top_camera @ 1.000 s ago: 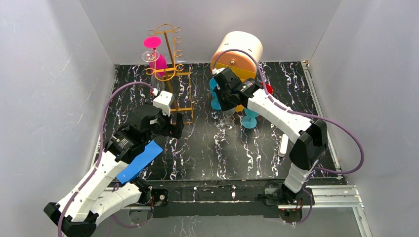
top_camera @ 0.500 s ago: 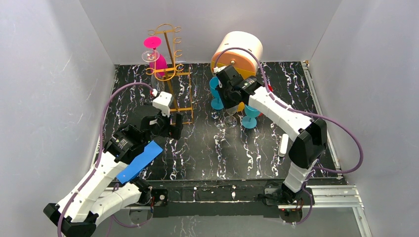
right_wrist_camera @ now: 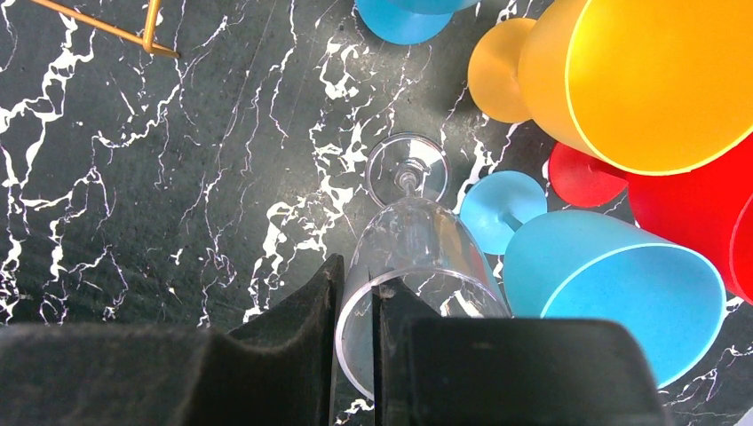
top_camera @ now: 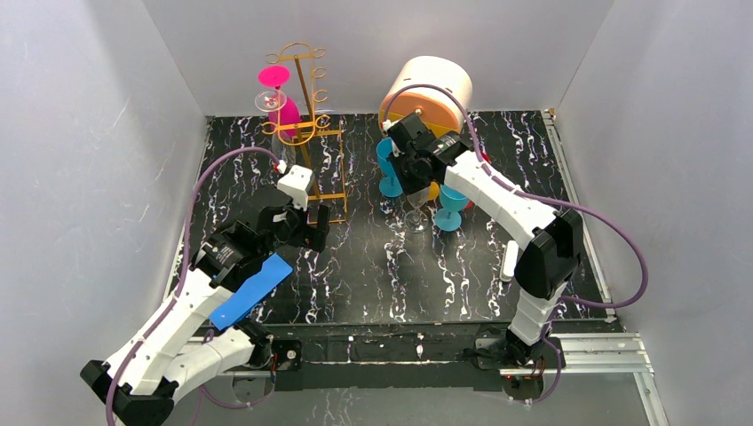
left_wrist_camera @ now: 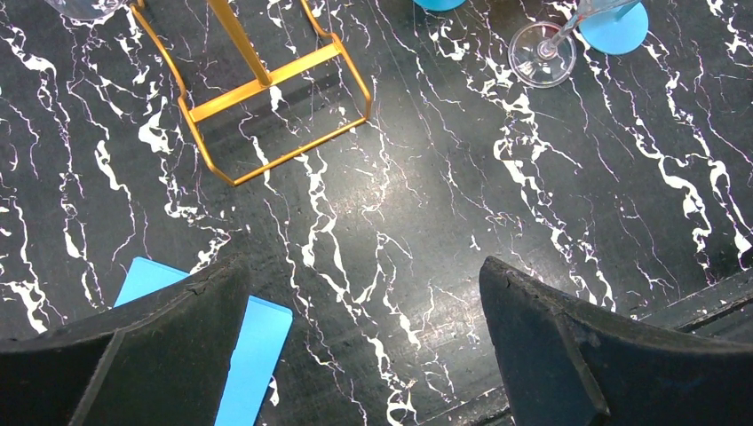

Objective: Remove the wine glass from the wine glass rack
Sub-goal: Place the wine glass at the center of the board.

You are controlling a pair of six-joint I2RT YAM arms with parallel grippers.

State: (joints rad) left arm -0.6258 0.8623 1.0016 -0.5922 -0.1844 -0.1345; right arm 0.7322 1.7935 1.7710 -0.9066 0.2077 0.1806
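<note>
Currently we pinch the rim of the clear wine glass (right_wrist_camera: pixel 417 240) between the nearly closed fingers of our right gripper (right_wrist_camera: pixel 357 284). It is well right of the wine glass rack (top_camera: pixel 306 115), just beside the blue glasses (right_wrist_camera: pixel 613 284). Our left gripper (left_wrist_camera: pixel 362 266) hangs spread wide near the rack's base.

We find the black marbled counter (top_camera: pixel 373 266) bearing the wine glass rack (left_wrist_camera: pixel 241 40) upper left, coloured goblets (top_camera: pixel 450 219) upper centre, and a blue sheet (left_wrist_camera: pixel 257 355) lower left.

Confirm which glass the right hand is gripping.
The clear wine glass, rim pinched in the right hand. The blue glass, orange glass and red glass beside it are not held; the pink glass hangs on the rack.
</note>
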